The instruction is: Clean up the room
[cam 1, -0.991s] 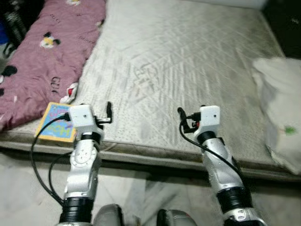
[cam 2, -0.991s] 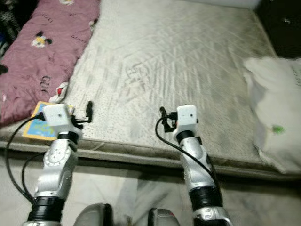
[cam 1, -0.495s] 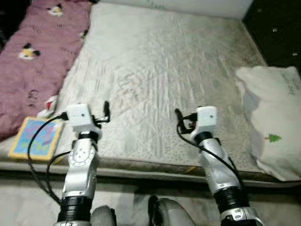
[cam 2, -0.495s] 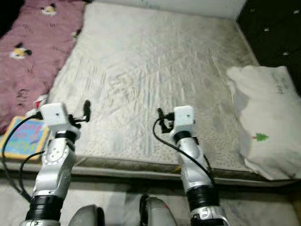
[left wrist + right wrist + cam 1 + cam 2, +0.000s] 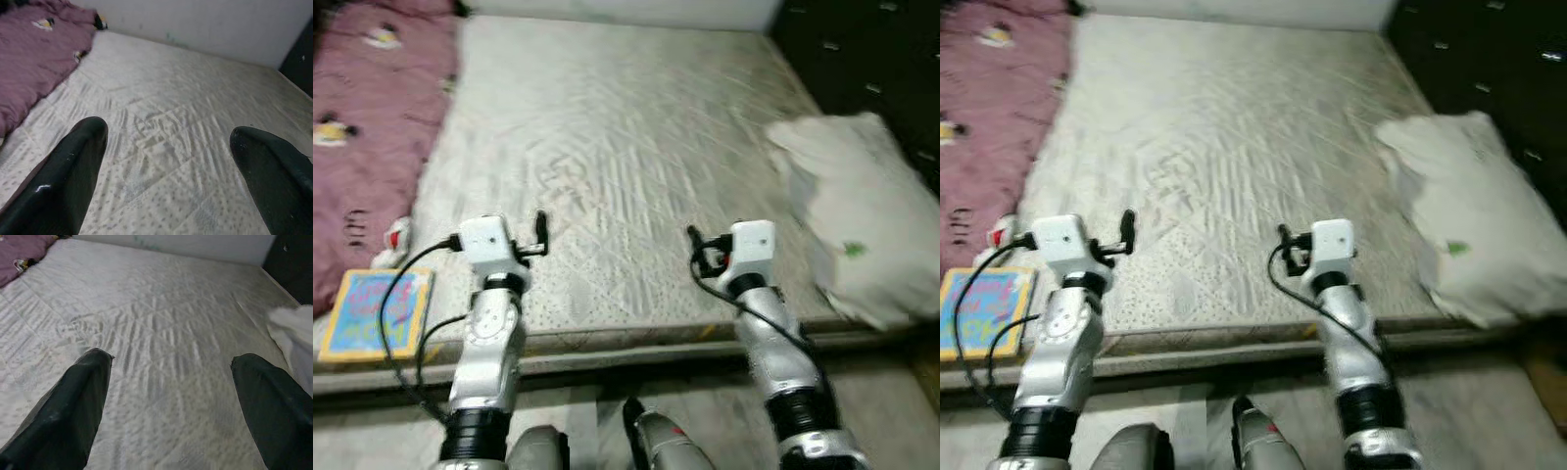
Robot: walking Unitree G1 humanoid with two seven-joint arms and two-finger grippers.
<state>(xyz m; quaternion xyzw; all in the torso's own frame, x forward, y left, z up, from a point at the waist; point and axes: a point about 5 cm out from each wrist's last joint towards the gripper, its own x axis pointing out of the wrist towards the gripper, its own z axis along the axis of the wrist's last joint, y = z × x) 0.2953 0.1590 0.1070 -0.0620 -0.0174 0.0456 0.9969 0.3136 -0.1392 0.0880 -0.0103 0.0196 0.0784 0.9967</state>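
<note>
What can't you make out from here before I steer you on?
- Pink cartoon-print blanket: cut off by the head views' left edge.
- Colourful picture book: cover blurred, unreadable.
- White pillow: small green mark too blurred to identify.
- Dark furniture beside the grey quilted mattress: too dark, cut off.

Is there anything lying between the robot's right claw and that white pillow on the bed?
Nothing visible does. The right gripper hangs open over the mattress near its front edge, and only bare quilted surface lies between it and the white pillow at the bed's right side.
</note>
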